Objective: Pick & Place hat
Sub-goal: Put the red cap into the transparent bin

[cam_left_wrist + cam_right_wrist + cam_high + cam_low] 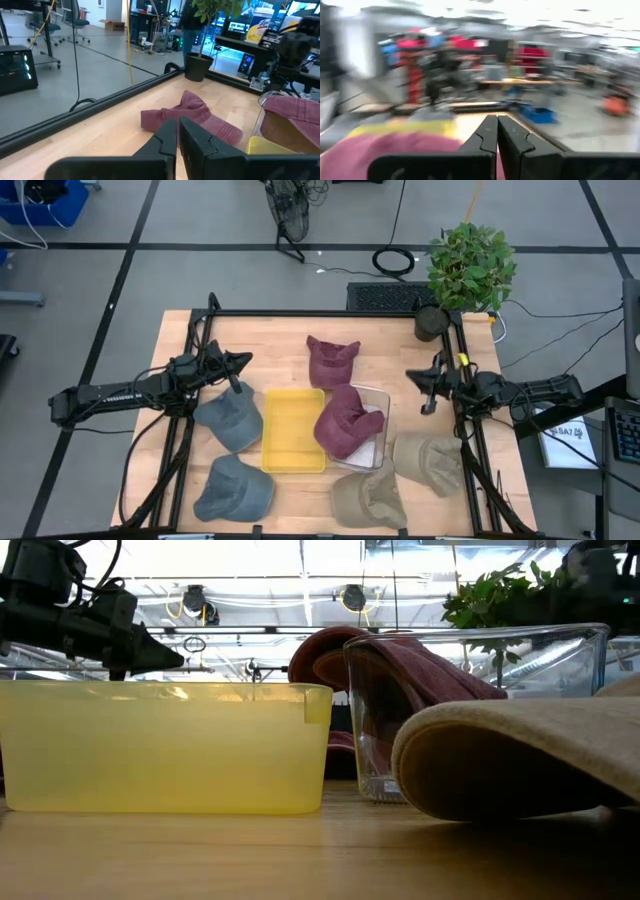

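Several hats lie on the wooden table. One maroon hat point(345, 420) sits in the clear container point(380, 395), and another maroon hat point(332, 360) lies flat on the table behind it. Two blue-grey hats point(230, 420) point(232, 490) lie left of the yellow bin point(293, 430). Two tan hats point(428, 460) point(370, 498) lie at the near right. My left gripper point(245, 360) hovers shut at the left, pointing level toward the far maroon hat point(190, 112). My right gripper point(410, 376) hovers shut at the right, holding nothing.
A potted plant point(468, 265) stands at the far right corner. Black rails point(320, 313) frame the table's far and side edges. In the low view the yellow bin point(160, 745), the clear container point(470, 670) and a tan hat point(520, 755) fill the foreground.
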You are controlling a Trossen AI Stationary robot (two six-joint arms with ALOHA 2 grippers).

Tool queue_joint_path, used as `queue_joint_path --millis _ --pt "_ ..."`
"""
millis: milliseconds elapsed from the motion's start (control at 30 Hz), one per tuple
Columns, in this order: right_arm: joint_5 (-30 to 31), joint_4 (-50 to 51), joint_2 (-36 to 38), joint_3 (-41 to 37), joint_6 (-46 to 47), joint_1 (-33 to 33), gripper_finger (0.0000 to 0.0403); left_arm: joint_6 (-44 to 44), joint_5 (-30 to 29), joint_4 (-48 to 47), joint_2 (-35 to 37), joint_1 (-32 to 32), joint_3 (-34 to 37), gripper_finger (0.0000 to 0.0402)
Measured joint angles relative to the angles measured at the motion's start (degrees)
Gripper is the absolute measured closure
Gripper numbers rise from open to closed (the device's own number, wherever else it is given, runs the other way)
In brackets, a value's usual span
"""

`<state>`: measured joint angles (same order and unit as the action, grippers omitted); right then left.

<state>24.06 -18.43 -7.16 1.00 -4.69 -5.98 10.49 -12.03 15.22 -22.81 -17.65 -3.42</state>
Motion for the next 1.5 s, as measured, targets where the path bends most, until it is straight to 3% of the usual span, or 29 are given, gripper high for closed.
queue_joint_path --millis 67,167,333,567,933,1100,1233,1500 --pt "5.2 1.3 -1.3 1.1 1.5 0.0 0.0403 -0.3 0.0 -0.1 0.0 0.0 0.0 0.0371" --pt "7.4 3.3 -6.0 3.4 3.5 0.3 0.0403 -0.2 0.0 0.0 0.0 0.0 0.0 0.0370" --pt "4.0 4.7 -17.6 10.6 6.6 2.1 0.0403 -0.2 -0.5 2.1 0.0 0.0 0.0 0.0379" --pt "1.8 9.9 -37.2 27.2 2.5 8.4 0.0403 -0.1 -0.3 2.3 0.0 0.0 0.0 0.0397" --pt "-22.8 42.6 -72.0 66.1 3.5 24.2 0.0403 -0.5 0.0 -0.4 0.0 0.0 0.0 0.0380" --pt "-28.2 49.5 -83.5 78.7 -0.2 27.8 0.0400 -0.9 0.0 -0.4 0.0 0.0 0.0 0.0387" --pt "-30.3 52.3 -90.2 85.2 -4.1 28.5 0.0365 -1.5 -0.1 -0.5 -0.1 0.0 0.0 0.0397" --pt "-30.4 61.8 -103.0 100.1 -4.1 30.2 0.0234 -1.5 -0.1 -1.4 0.0 0.0 0.0 0.0378"
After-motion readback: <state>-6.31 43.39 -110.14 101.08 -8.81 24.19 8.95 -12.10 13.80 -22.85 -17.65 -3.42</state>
